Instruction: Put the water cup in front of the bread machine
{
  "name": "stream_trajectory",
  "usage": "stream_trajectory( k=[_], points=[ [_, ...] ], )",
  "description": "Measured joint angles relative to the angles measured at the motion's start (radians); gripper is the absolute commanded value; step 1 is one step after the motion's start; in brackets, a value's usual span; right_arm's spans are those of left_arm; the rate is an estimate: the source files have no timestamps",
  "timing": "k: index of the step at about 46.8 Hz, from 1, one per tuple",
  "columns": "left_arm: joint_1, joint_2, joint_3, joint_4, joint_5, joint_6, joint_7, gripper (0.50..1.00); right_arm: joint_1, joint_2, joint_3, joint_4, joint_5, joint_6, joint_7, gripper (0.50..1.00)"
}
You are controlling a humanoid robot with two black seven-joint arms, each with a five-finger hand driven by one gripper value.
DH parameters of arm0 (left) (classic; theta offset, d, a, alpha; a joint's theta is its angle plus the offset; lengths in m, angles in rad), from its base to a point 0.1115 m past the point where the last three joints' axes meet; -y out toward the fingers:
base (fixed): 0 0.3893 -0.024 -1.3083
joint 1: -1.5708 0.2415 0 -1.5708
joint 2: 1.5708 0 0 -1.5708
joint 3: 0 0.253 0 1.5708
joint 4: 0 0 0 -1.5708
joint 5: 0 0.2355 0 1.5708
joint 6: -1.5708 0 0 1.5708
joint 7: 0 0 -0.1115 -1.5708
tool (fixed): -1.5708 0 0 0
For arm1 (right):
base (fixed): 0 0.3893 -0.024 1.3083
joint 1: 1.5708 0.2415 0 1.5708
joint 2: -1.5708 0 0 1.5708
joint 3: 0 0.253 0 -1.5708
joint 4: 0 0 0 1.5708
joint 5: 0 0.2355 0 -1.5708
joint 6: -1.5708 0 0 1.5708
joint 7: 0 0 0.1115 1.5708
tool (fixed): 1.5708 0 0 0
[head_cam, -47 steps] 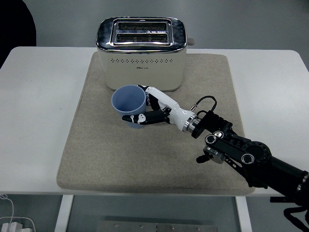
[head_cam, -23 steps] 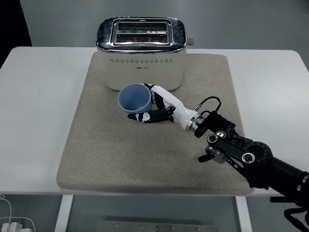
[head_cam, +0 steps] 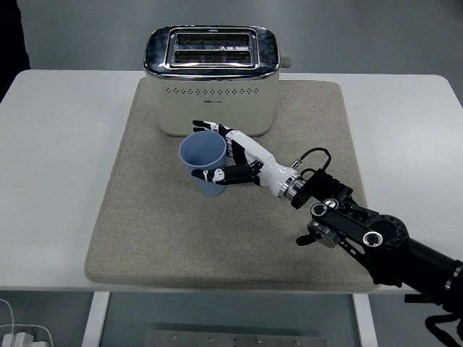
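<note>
- The right hand (head_cam: 235, 160) is reaching in from the right edge, its fingers open around the water cup (head_cam: 205, 162).
- The water cup is sitting upright over the beige mat (head_cam: 145, 217), just in front of the bread machine (head_cam: 212, 79).
- Placement is appearing nearly complete; the base is resting on the mat.
- Remaining: withdrawing the opened hand.
- The left arm is not showing.

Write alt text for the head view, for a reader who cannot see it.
The robot's right hand is open around a blue plastic cup just in front of a cream two-slot toaster with a chrome top. Both sit on a beige fabric mat covering a white table, with the black arm reaching in from the lower right.
</note>
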Motion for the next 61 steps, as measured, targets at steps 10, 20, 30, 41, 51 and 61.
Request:
stream_trajectory(
  k=[10, 20, 30, 41, 51, 61],
  points=[
    [0.000, 0.000, 0.000, 0.000, 0.000, 0.000, 0.000, 1.000, 0.001, 0.000, 0.002, 0.000, 0.001, 0.001, 0.001, 0.926],
    [0.000, 0.000, 0.000, 0.000, 0.000, 0.000, 0.000, 1.000, 0.006, -0.005, 0.009, 0.001, 0.002, 0.008, 0.004, 0.926],
    [0.000, 0.000, 0.000, 0.000, 0.000, 0.000, 0.000, 1.000, 0.001, -0.036, 0.011, 0.035, 0.018, 0.011, 0.006, 0.926],
    [0.000, 0.000, 0.000, 0.000, 0.000, 0.000, 0.000, 1.000, -0.007, -0.079, 0.018, 0.094, 0.022, 0.011, 0.006, 0.926],
    [0.000, 0.000, 0.000, 0.000, 0.000, 0.000, 0.000, 1.000, -0.023, -0.105, 0.019, 0.114, 0.022, 0.010, 0.006, 0.926],
    [0.000, 0.000, 0.000, 0.000, 0.000, 0.000, 0.000, 1.000, -0.032, -0.119, 0.019, 0.128, 0.022, 0.010, 0.007, 0.926]
  ],
)
